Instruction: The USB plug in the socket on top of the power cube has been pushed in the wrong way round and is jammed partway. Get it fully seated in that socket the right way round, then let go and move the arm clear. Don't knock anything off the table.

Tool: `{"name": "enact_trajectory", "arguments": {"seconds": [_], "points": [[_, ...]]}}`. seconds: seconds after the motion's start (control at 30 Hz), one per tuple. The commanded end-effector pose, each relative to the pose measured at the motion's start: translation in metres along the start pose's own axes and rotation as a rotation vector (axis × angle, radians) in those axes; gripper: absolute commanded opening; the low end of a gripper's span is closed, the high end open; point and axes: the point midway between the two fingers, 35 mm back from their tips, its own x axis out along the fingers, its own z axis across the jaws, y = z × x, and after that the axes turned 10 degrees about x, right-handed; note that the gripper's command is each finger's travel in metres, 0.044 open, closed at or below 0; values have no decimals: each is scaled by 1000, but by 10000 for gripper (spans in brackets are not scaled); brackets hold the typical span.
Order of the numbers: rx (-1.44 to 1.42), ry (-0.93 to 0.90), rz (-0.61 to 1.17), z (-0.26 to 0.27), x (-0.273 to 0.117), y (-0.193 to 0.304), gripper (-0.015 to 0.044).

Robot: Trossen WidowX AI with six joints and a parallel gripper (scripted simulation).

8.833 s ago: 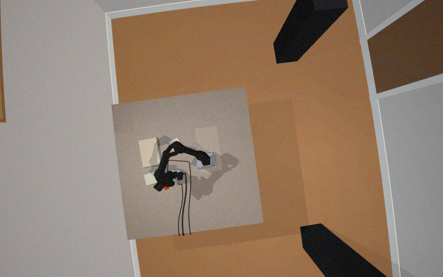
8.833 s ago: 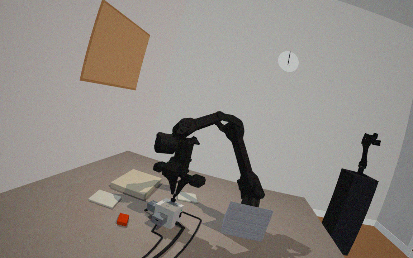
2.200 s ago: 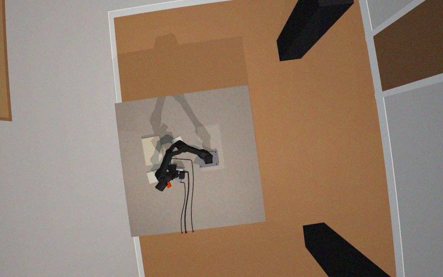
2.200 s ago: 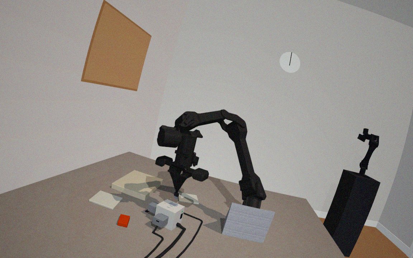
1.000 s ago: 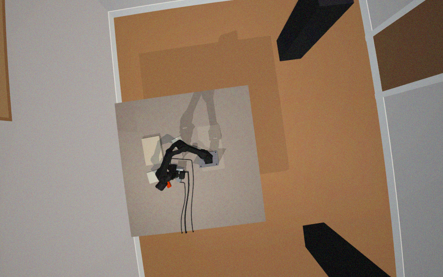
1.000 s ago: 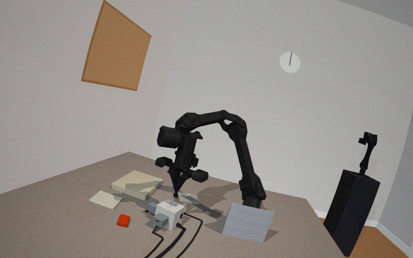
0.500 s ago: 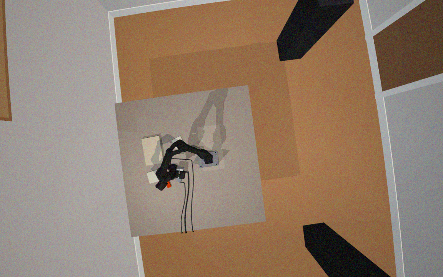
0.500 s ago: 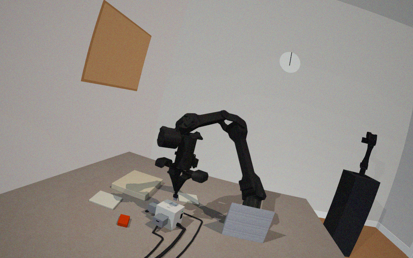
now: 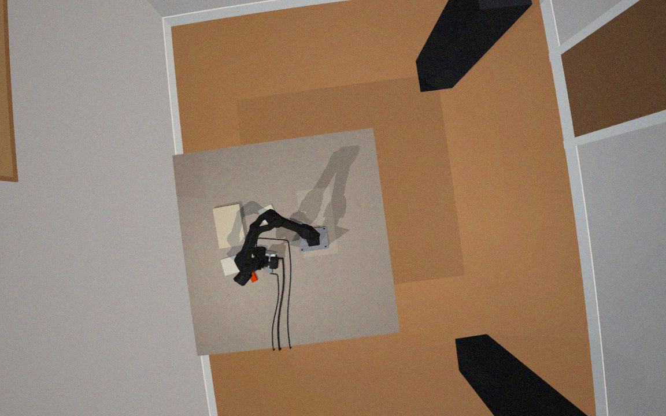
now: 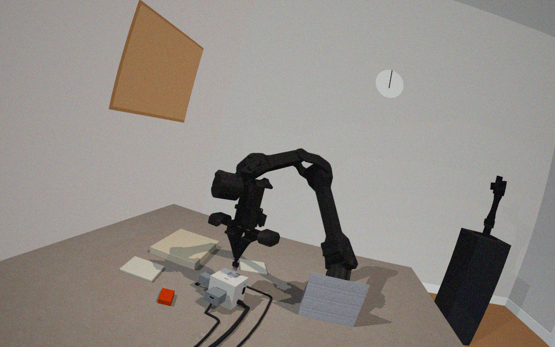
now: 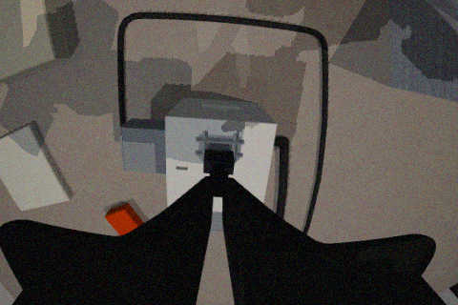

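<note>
The white power cube (image 10: 223, 280) (image 11: 250, 167) stands on the table, with grey plug blocks on its sides. The socket (image 11: 240, 141) on its top shows as a grey outline, partly covered by the fingers. My gripper (image 10: 235, 258) (image 11: 218, 185) points down over the cube and is shut on the USB plug (image 10: 235, 263) (image 11: 218, 161), a small black body with a short grey metal end. The metal end shows just above the cube's top in the exterior view. Whether its tip is in the socket, and which way round it is, I cannot tell.
Black cables (image 10: 270, 300) (image 11: 325, 105) run around the cube. An orange block (image 9: 254, 277) (image 10: 166, 297) (image 11: 125, 219) lies near it. A cream box (image 9: 229, 226) (image 10: 180, 245) and a pale pad (image 9: 229, 267) (image 10: 141, 268) (image 11: 33, 172) lie beyond; another pad (image 10: 253, 266) lies behind the cube.
</note>
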Motion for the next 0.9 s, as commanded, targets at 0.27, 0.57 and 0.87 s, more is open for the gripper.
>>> {"name": "enact_trajectory", "arguments": {"seconds": [0.27, 0.57, 0.87], "points": [[-5, 4, 11, -1, 1, 1, 0], [-5, 5, 18, -1, 2, 1, 0], [-6, 6, 25, -1, 3, 2, 0]]}}
